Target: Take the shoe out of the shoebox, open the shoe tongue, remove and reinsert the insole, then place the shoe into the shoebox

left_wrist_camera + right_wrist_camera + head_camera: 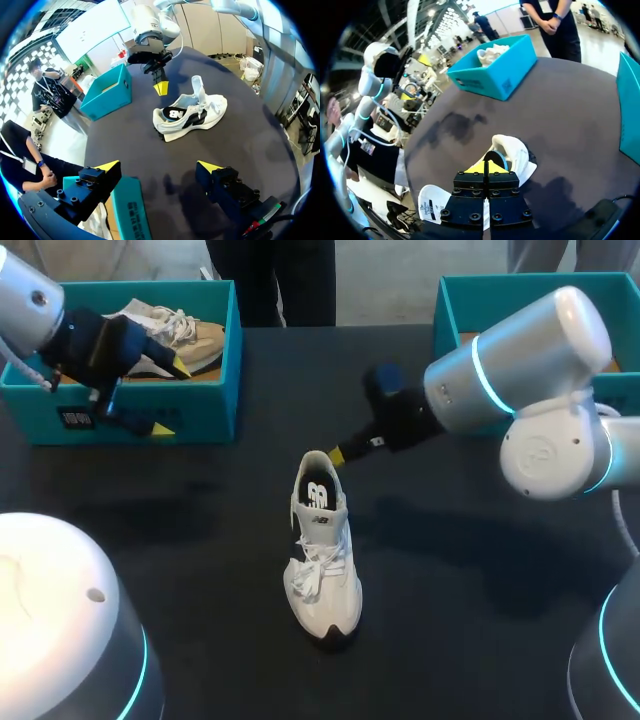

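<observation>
- Saw the white shoe (322, 550) standing upright on the black table (200, 540), out of both boxes, with its laces on top.
- Found the right gripper (340, 453) just beside the heel of that shoe.
- Saw its two yellow tips pressed tight together, with nothing held between them.
- Could not tell whether those tips touched the heel.
- Saw the shoe's tongue (197, 87) sticking up, past the heel from the right gripper.
- Saw the toe of the shoe pointing away from the right gripper.
- Found the left gripper (158, 167) well apart from the white shoe, spread wide open and holding nothing.
- Saw the front wall of a teal shoebox (210, 405) under the gap between its fingers (107, 166).
- Saw one finger over the inside of that box and the other over bare table just outside it.
- Saw a second shoe (190, 335) lying in that box, under the left gripper.
- Saw another teal shoebox (448, 315) behind the right arm (520, 360), well apart from the right gripper's tips.
</observation>
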